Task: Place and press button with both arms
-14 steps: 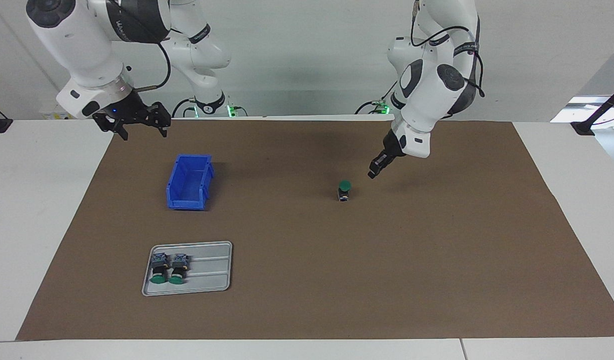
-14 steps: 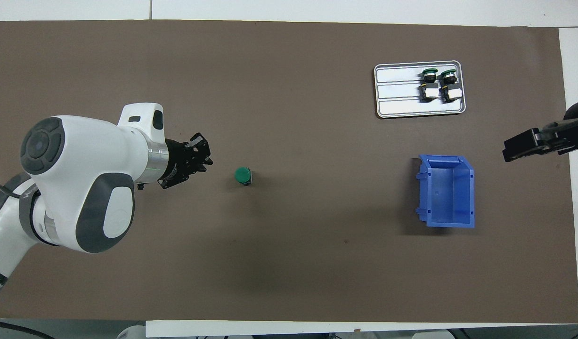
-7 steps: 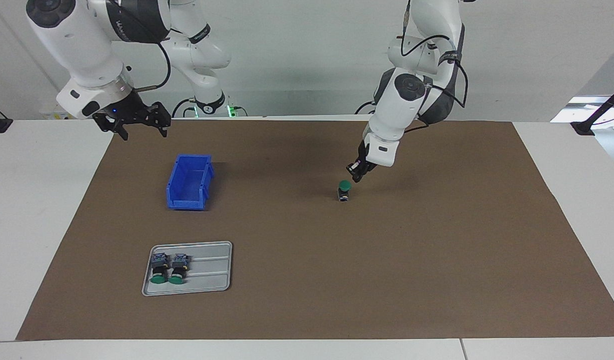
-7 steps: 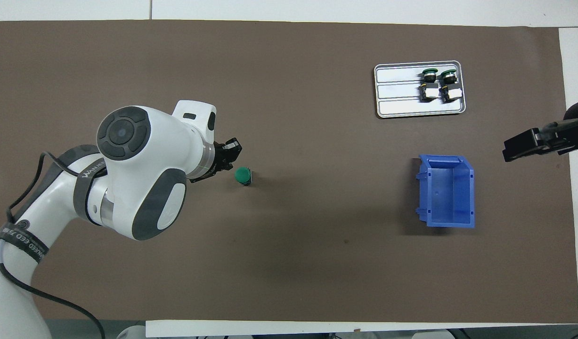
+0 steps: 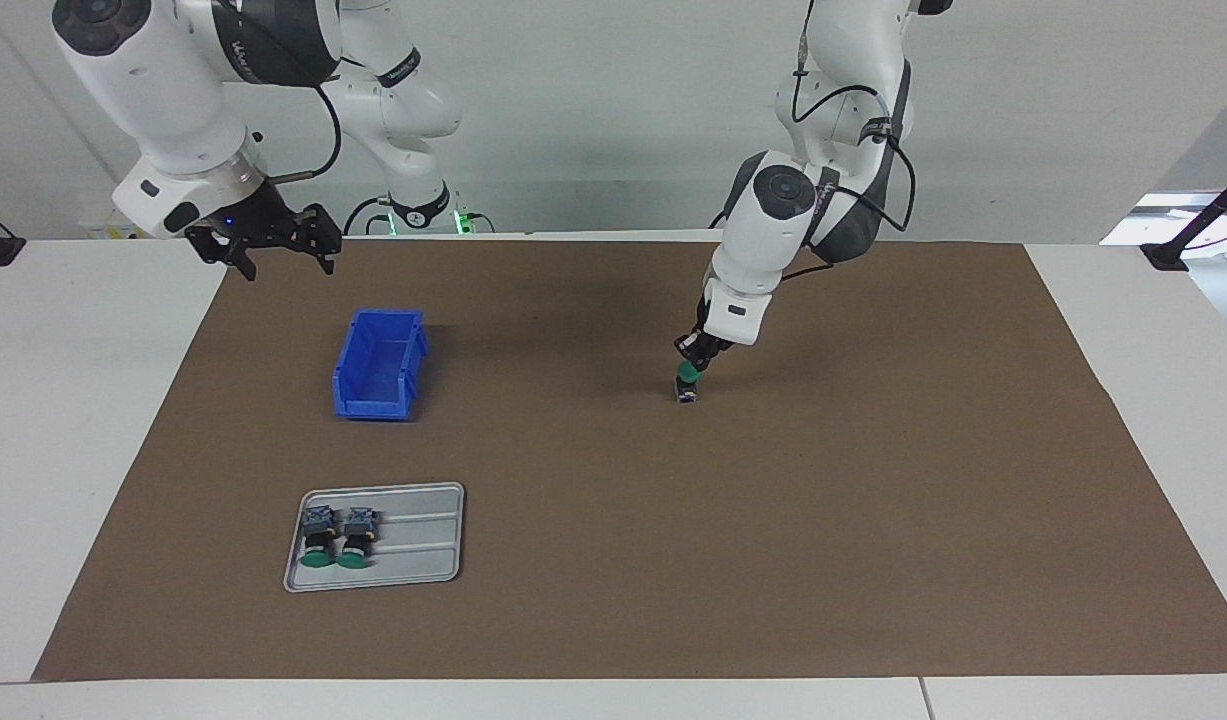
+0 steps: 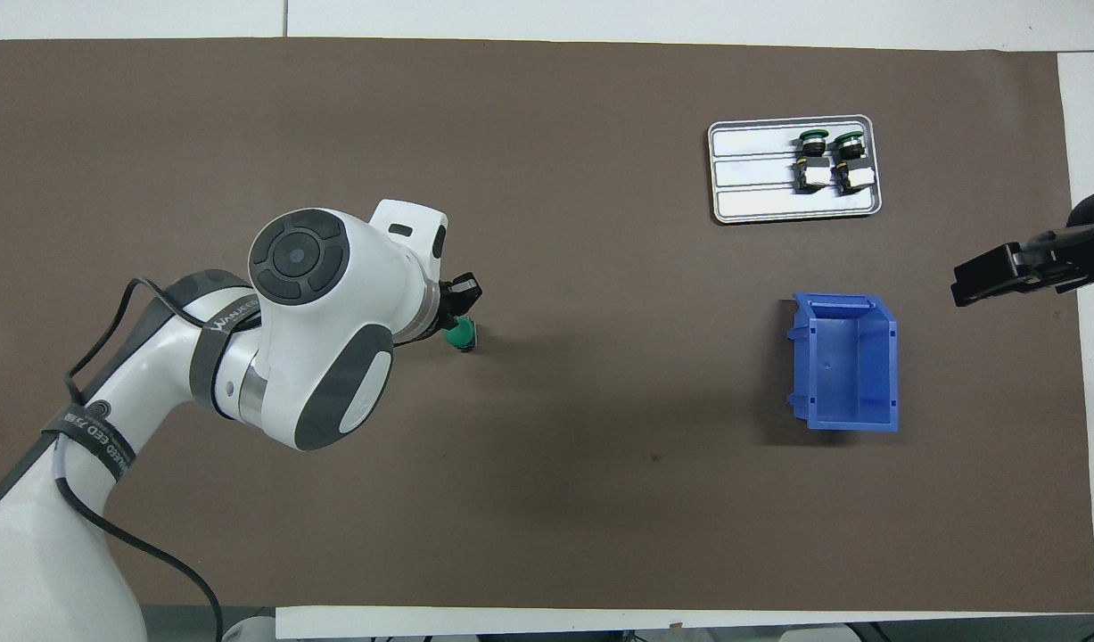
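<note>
The left gripper fingers' gap cannot be told; their tips meet the green cap of the button (image 5: 686, 384), likely pressing. The button stands upright mid-mat, toward the left arm's end from the blue bin (image 5: 378, 364), bare mat around. The right gripper (image 5: 273, 240), fingers spread and empty, waits near the bin.

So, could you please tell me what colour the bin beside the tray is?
The bin is blue, clearest in the overhead view.
</note>
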Motion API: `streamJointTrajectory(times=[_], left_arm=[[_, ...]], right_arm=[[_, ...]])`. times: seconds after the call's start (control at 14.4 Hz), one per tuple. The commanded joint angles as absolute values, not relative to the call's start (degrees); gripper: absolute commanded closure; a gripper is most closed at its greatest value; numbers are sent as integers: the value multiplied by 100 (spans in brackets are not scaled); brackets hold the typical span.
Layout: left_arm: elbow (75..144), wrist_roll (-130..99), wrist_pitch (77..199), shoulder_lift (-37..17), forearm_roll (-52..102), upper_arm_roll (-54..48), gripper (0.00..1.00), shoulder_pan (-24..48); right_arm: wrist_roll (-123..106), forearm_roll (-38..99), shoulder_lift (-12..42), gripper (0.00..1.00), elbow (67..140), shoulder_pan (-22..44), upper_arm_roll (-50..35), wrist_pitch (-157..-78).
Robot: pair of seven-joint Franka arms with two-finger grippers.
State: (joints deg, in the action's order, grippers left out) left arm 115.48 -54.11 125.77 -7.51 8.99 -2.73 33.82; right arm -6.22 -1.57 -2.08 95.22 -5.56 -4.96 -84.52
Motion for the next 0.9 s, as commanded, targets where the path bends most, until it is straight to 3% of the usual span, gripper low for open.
streamJointTrajectory(times=[0.0,0.83], left_arm=[[11487,-5563,12639,-861,747,-237,97,3533],[11953,-5484,12885,-826,747,-237,97,3604]], right_arm=[[-747,-123,-308,1,9633,-580,-519,-8420],[-747,-123,-308,1,9633,-580,-519,-8420]])
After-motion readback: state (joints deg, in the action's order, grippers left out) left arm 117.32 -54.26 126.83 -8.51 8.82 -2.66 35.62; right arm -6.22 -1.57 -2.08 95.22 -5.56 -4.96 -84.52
